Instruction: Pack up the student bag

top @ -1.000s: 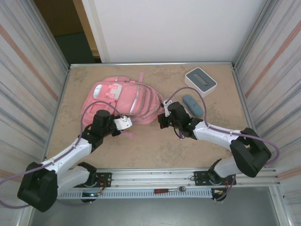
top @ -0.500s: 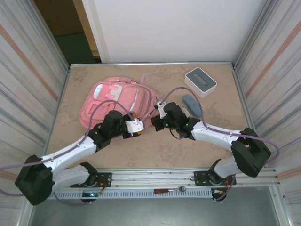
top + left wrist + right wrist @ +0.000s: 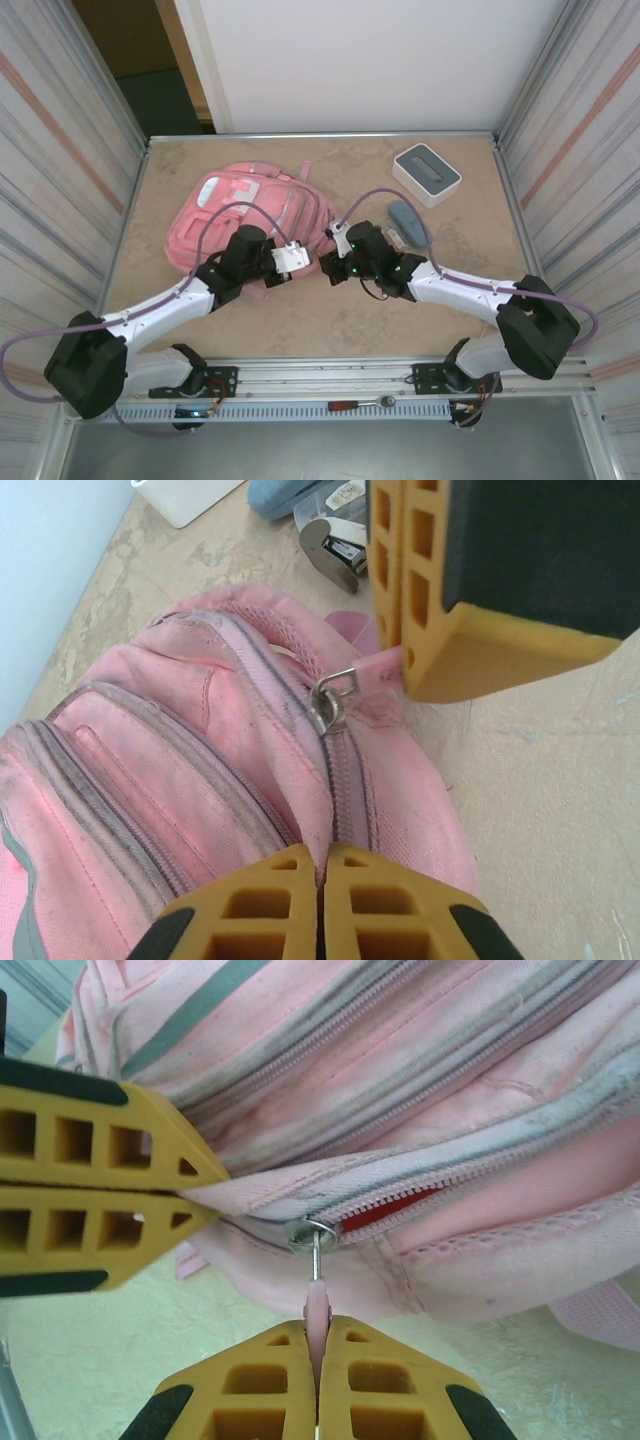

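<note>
The pink student bag (image 3: 245, 205) lies flat at the table's back left. My left gripper (image 3: 297, 257) is shut on a fold of its fabric (image 3: 322, 852) beside the zipper track at the bag's near right edge. Right beside it, my right gripper (image 3: 327, 265) is shut on the pink zipper pull (image 3: 317, 1305), which hangs from the metal slider (image 3: 313, 1232). Beyond the slider the zipper (image 3: 390, 1210) gapes a little and shows a red lining. The same slider (image 3: 331, 702) appears in the left wrist view, with the right gripper's yellow fingers (image 3: 470, 630) just beside it.
A white-and-grey box (image 3: 427, 172) stands at the back right. A blue pouch (image 3: 408, 222) lies in front of it, with a stapler (image 3: 335, 545) close by. Metal walls close in both sides. A ratchet tool (image 3: 362, 403) lies on the front rail.
My left gripper swung right along the bag's near edge, opened, then shut on the fabric next to the slider. The right gripper shifted slightly left, still holding the pull.
</note>
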